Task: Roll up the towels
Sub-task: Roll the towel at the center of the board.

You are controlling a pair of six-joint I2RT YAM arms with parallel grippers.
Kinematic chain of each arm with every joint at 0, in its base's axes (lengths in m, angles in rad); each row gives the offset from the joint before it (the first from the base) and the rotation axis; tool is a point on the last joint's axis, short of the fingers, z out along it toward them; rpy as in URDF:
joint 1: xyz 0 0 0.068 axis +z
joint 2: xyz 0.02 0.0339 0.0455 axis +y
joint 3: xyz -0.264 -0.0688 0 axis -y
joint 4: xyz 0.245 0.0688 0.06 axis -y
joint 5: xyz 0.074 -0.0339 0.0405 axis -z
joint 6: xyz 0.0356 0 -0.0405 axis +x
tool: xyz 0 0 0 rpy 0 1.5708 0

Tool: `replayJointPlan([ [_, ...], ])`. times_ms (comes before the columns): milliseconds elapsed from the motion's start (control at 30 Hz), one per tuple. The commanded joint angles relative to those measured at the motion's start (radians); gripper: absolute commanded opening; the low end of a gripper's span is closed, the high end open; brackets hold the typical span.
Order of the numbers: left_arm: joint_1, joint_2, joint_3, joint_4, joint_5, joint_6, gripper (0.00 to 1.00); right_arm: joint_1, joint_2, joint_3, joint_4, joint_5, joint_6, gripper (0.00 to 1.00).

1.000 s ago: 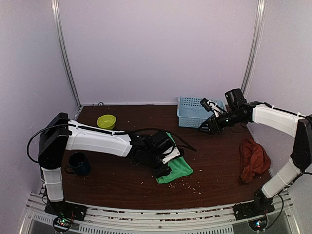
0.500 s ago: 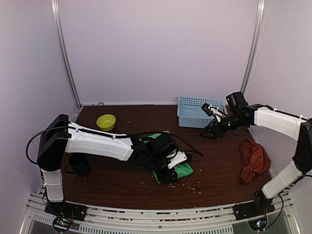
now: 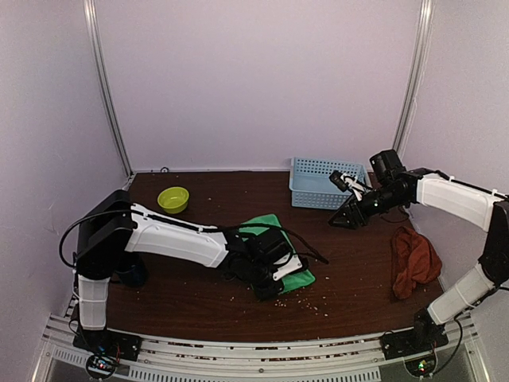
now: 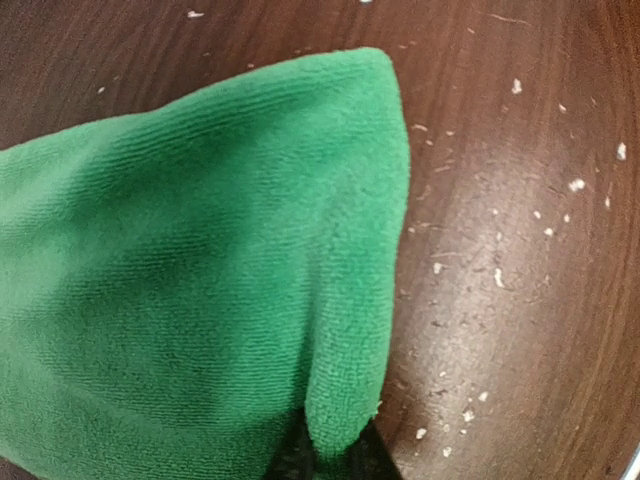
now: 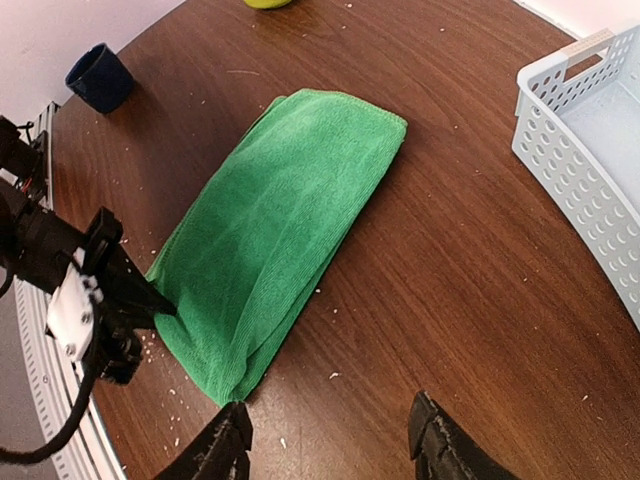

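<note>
Closed left gripper down onto near edge of green towel, now pinching it, well front-left of light-blue basket. Looks like first roll about to start; nothing rolled yet. Right gripper spread, empty, just front of basket. Rust towel crumpled front-right of basket.

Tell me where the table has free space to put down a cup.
Bare wood lies between the yellow bowl and the blue basket, and between the green towel and the red towel. It is crowded left of centre, where the left arm crosses the green towel.
</note>
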Motion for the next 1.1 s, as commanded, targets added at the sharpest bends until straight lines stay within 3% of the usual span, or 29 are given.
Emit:
replayJointPlan([
  [0, 0.022, -0.004, 0.0, -0.027, 0.081, 0.016, 0.04, -0.006, -0.075, 0.05, -0.135, -0.052, -0.076, 0.55],
  [100, 0.089, -0.027, -0.015, -0.009, 0.27, -0.005, 0.0, 0.0, -0.12, 0.04, -0.213, -0.066, -0.158, 0.54],
  [200, 0.178, -0.013, -0.002, -0.005, 0.561, -0.033, 0.0, 0.041, -0.163, -0.003, -0.248, -0.039, -0.232, 0.53],
  [500, 0.314, 0.108, 0.042, 0.044, 1.051, -0.181, 0.0, 0.368, -0.201, -0.174, -0.089, 0.212, -0.318, 0.56],
  [733, 0.334, 0.179, 0.074, 0.038, 1.114, -0.227, 0.0, 0.526, -0.059, -0.171, 0.146, 0.391, -0.277, 0.59],
  [1067, 0.354, 0.197, 0.038, 0.08, 1.153, -0.281, 0.0, 0.608, 0.099, -0.151, 0.296, 0.413, -0.313, 0.62],
])
